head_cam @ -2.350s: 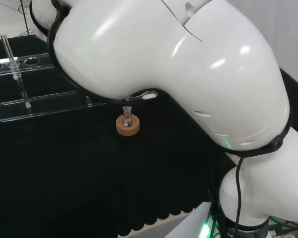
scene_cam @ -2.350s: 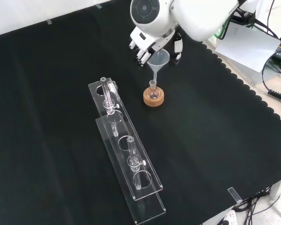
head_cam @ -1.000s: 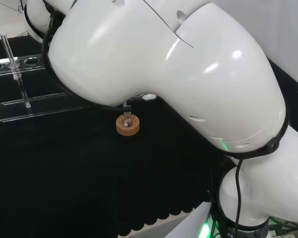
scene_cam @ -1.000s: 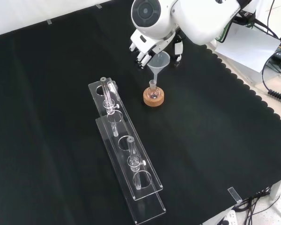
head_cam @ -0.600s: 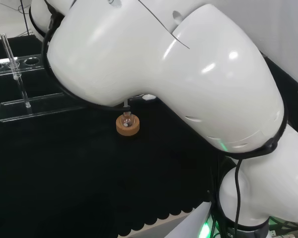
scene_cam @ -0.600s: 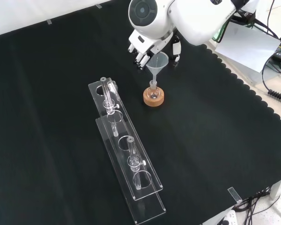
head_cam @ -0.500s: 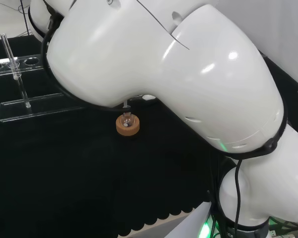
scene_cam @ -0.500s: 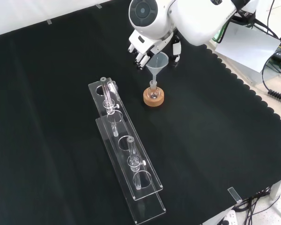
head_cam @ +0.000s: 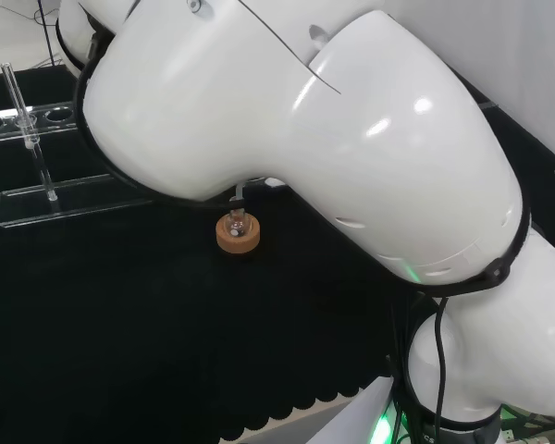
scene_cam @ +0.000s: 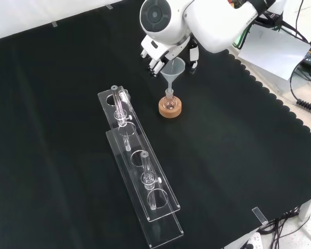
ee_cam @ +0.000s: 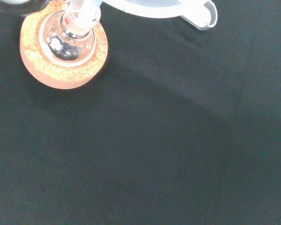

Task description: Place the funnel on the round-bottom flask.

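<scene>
In the front view a clear funnel (scene_cam: pixel 173 69) stands with its stem in the neck of the small round-bottom flask (scene_cam: pixel 169 102). The flask rests upright on a cork ring (scene_cam: pixel 169 109). The hand (scene_cam: pixel 154 61) reaches in from the view's top, with fingers on one side of the funnel's cone and the thumb on the other, shut on it. The wrist view shows the funnel's rim and tab (ee_cam: pixel 196 11) above the flask (ee_cam: pixel 65 40) on its cork ring (ee_cam: pixel 42 70). In the head view the flask (head_cam: pixel 237 222) and ring peek out under the arm's links.
A long clear rack (scene_cam: pixel 140 171) holding test tubes lies to the lower left of the flask in the front view, and shows at the left of the head view as a clear rack (head_cam: pixel 74 197). Bare black cloth (scene_cam: pixel 238 145) spreads to the right.
The funnel has barely moved, and its stem still sits in the flask's neck. The arm's link and the hand have shifted slightly left in the front view.
</scene>
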Tool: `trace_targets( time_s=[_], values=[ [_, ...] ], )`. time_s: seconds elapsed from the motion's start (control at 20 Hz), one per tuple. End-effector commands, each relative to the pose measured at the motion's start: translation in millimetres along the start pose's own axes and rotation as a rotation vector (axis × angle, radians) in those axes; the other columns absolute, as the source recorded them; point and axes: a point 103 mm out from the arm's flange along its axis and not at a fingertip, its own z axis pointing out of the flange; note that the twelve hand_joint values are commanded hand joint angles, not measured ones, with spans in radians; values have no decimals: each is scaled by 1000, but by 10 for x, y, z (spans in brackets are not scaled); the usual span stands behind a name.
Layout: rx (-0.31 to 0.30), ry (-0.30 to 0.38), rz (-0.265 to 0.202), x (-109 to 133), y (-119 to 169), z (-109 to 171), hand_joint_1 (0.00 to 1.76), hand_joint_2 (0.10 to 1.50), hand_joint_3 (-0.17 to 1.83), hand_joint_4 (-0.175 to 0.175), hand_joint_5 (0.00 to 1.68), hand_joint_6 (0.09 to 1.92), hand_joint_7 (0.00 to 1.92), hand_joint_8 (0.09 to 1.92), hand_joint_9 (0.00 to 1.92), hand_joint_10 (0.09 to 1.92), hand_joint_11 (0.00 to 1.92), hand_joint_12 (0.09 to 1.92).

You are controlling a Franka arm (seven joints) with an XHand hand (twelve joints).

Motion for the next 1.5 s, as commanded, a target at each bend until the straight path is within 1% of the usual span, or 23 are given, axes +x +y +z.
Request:
trace_targets(
  time_s=[0.05, 0.35, 0.65, 0.7, 0.8, 0.9, 0.95, 1.05, 1.3, 1.5],
  values=[
    [-7, 2, -7, 91, 5, -44, 803, 719, 701, -13, 705, 812, 738, 630, 1067, 419, 542, 1295],
    [3, -2, -17, 16, 66, 55, 803, 719, 701, -13, 704, 812, 738, 630, 1067, 420, 543, 1294],
    [10, -5, -11, 31, 83, 70, 803, 719, 702, -13, 703, 813, 737, 631, 1067, 421, 544, 1293],
    [13, -16, -5, 91, 69, 27, 803, 719, 702, -13, 702, 813, 737, 631, 1067, 421, 545, 1293],
    [12, -10, -10, 105, 67, 21, 803, 719, 702, -14, 702, 814, 737, 631, 1067, 421, 545, 1293],
    [9, -1, -17, 70, 76, 48, 803, 719, 703, -14, 701, 814, 738, 631, 1067, 421, 545, 1293],
    [12, -10, -12, 110, 69, 19, 803, 719, 703, -14, 701, 814, 738, 631, 1067, 421, 545, 1293],
    [8, -2, -18, 124, 69, 12, 802, 718, 703, -14, 699, 814, 737, 631, 1067, 422, 545, 1293],
    [21, -3, -20, 45, 105, 89, 774, 694, 700, -21, 658, 804, 724, 629, 1057, 419, 534, 1290],
    [34, -19, 4, 61, 109, 79, 753, 668, 700, -27, 597, 806, 688, 637, 1028, 424, 516, 1299]
  ],
)
